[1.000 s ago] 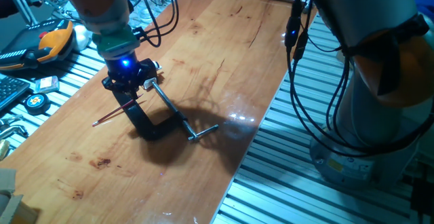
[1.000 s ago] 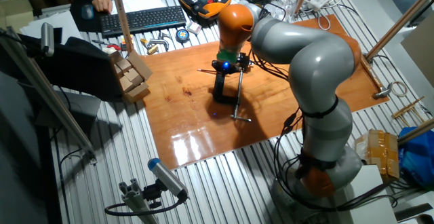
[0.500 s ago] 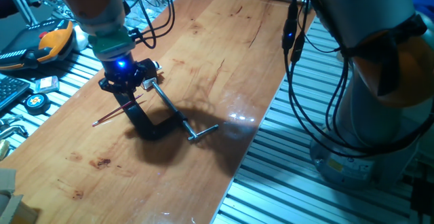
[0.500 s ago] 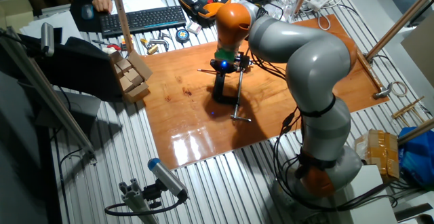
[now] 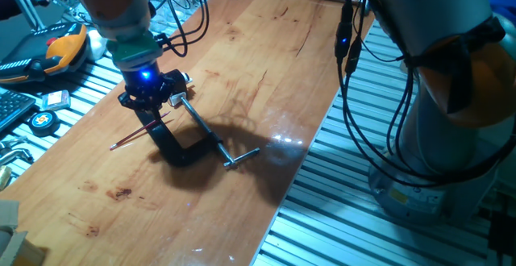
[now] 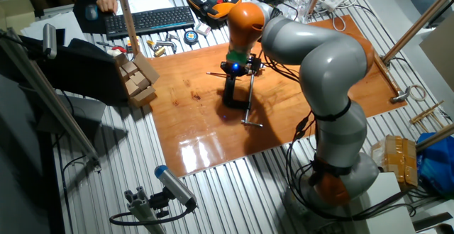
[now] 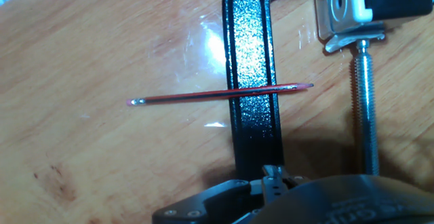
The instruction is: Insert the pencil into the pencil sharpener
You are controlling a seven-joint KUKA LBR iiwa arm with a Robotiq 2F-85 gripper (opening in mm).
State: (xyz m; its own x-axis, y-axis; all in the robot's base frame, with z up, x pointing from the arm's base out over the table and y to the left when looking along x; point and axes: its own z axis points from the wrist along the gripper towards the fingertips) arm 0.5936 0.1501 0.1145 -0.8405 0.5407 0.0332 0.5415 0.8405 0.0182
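I could not tell whether my fingers (image 5: 150,106) were open or shut; the pencil (image 7: 220,94) was lying across the clamp (image 7: 251,81); the pencil sharpener (image 7: 344,10) sat clamped, unfilled.

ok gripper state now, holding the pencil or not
Gripper: cannot tell whether open or shut. The pencil crosses the black clamp in the hand view; no fingers show on it.

Almost nothing is changed: the gripper (image 5: 147,98) over the clamp (image 5: 173,141) is seen shifted very slightly, left then back right. The pencil (image 5: 137,133) is not visibly displaced.
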